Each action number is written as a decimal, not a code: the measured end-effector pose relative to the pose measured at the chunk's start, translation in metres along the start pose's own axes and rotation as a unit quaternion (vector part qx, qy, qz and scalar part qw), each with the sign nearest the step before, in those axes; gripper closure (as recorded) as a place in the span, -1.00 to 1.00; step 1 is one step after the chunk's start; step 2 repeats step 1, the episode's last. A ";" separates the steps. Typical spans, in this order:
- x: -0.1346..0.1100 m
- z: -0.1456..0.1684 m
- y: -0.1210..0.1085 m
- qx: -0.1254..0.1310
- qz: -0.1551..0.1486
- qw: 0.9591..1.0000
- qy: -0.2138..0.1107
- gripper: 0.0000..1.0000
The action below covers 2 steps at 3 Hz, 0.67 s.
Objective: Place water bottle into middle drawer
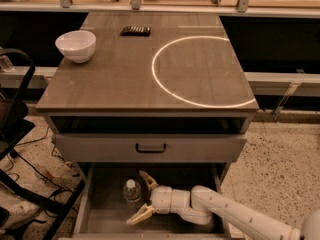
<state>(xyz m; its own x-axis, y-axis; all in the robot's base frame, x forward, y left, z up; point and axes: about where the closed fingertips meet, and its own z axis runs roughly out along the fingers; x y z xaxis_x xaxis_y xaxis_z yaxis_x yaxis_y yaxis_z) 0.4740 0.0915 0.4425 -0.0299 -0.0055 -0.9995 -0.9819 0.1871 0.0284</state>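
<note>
The water bottle point(131, 191), clear with a white cap, stands upright on the floor of the pulled-out middle drawer point(102, 211), left of centre. My gripper point(143, 198) is inside the drawer just right of the bottle. It is open, its two tan fingers point(148, 179) spread wide, one behind and one in front of the bottle. Neither finger appears to touch the bottle. My white arm point(225, 214) reaches in from the lower right.
A grey drawer front with a dark handle point(150, 148) sits shut above the open drawer. On the cabinet top are a white bowl point(75, 45), a small dark object point(135, 30) and a bright ring of light point(200, 71). A black frame and cables point(20, 174) stand at left.
</note>
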 end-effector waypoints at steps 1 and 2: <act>0.000 0.000 0.000 0.000 0.000 1.000 0.000 -1.00; 0.000 0.000 0.000 0.000 0.000 1.000 0.000 -1.00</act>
